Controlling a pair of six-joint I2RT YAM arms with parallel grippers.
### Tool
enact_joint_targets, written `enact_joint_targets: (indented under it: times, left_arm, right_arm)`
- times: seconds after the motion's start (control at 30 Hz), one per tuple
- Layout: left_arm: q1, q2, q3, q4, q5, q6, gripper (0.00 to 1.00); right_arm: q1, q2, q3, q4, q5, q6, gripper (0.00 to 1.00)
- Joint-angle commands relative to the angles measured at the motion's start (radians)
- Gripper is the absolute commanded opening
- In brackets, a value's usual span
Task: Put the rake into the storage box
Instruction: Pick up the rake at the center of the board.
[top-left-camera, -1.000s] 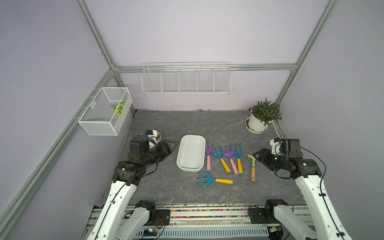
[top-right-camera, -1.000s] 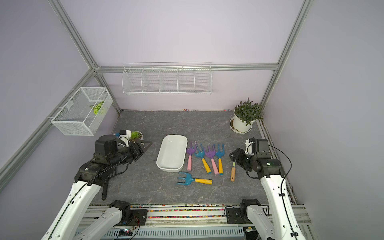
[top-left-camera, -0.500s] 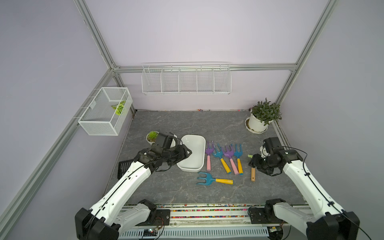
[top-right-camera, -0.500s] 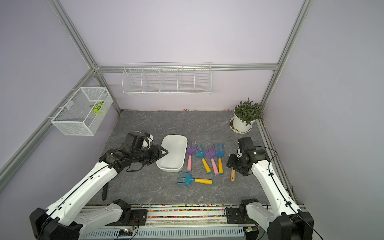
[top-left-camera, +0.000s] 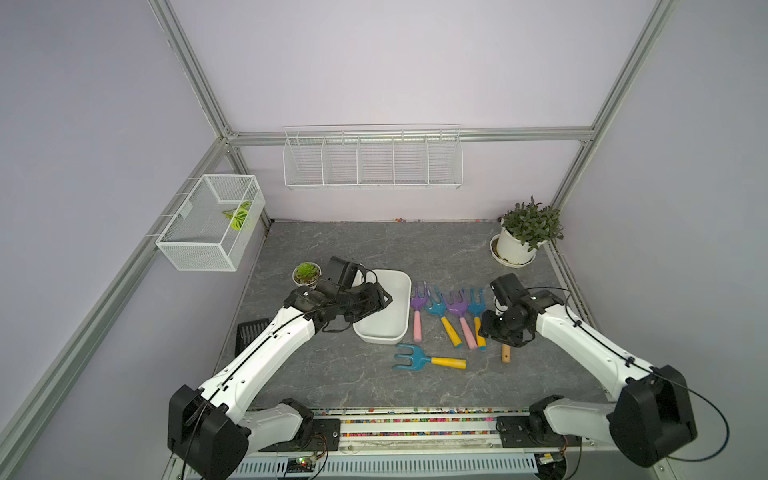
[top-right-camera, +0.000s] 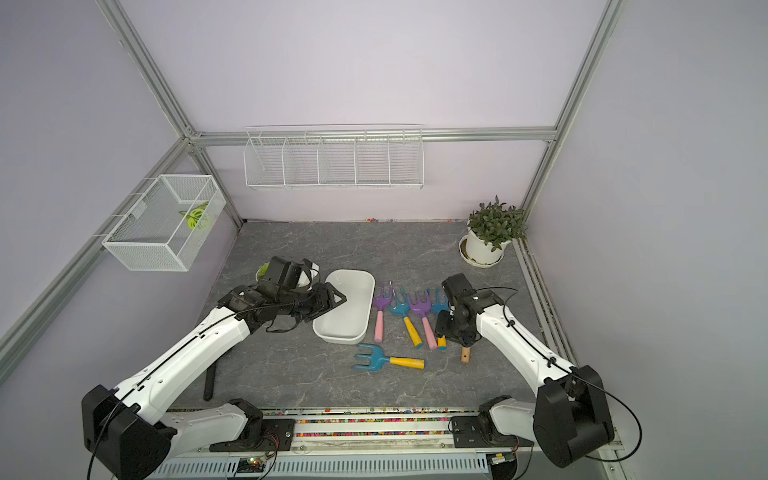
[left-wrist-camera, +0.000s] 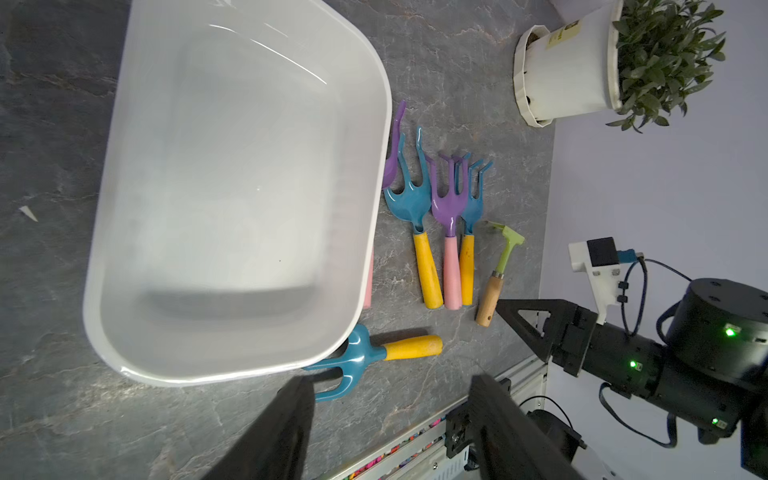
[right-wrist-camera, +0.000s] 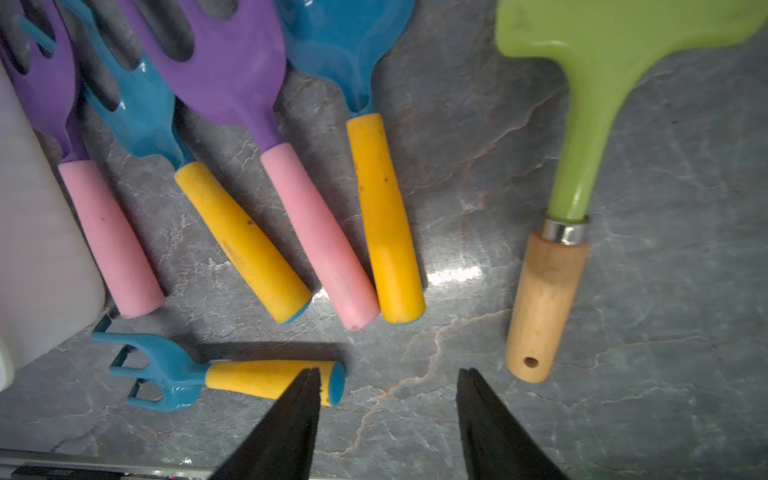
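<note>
L gripper (left-wrist-camera: 390, 380): jaws spread, nothing btw them, hanging over the storage box (top-left-camera: 382, 337) at the edge on the L arm's side. Box sits mid-table, open side up, empty, w/ smooth glossy walls.

Just R of the box is a row of rakes (top-left-camera: 446, 316), four of them, heads away from the robot, handles toward it. The last pink and yellow handles touch. A blue rake (top-left-camera: 428, 360) lies crosswise in front of the box. Furthest R, apart from the row, lies the green rake (right-wrist-camera: 548, 286) w/ wooden handle. In both top views the R arm hides its head.

R gripper (right-wrist-camera: 388, 374): jaws spread, empty, above bare table btw the row's last yellow handle and the wooden one. Which rake it's after, can't tell; the green one is my guess.

Handling, as I judge it:
- Probably light and stiff, not fragile.
- Head is thin, glossy and wide, so likely slippery. Skip it.
- Wooden handle is matte and round w/ free table both sides. Pinch mid-handle, across it.
- Row handles are crowded, w/ poor finger room.
- Box looks approx rake-long, so lay it in lengthwise.
</note>
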Motion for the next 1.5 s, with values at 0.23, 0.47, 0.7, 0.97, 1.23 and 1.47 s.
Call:
enact_joint_targets:
  times: [0.23, 0.47, 0.7, 0.97, 1.23, 1.47]
  left_arm:
    - [-0.003, -0.035, -0.036, -0.038, -0.094, 0.034, 0.68]
    - [0.010, -0.062, -0.072, -0.001, -0.053, 0.024, 0.71]
    - [0.018, -0.084, -0.092, 0.007, -0.044, 0.010, 0.72]
    - [0.022, -0.100, -0.120, 0.018, -0.032, 0.001, 0.72]
    - [0.022, -0.105, -0.121, 0.016, -0.022, -0.018, 0.71]
    - [0.023, -0.105, -0.127, 0.011, -0.018, -0.031, 0.71]
  right_arm:
    - [0.142, 0.257, 0.188, 0.057, 0.052, -0.066, 0.56]
    - [0.188, 0.443, 0.347, -0.008, 0.052, -0.163, 0.50]
    - [0.228, 0.517, 0.390, -0.041, 0.079, -0.212, 0.51]
    - [0.233, 0.551, 0.379, -0.037, 0.101, -0.238, 0.51]
    - [0.233, 0.603, 0.392, -0.024, 0.107, -0.251, 0.43]
    - [0.235, 0.621, 0.409, -0.013, 0.095, -0.253, 0.27]
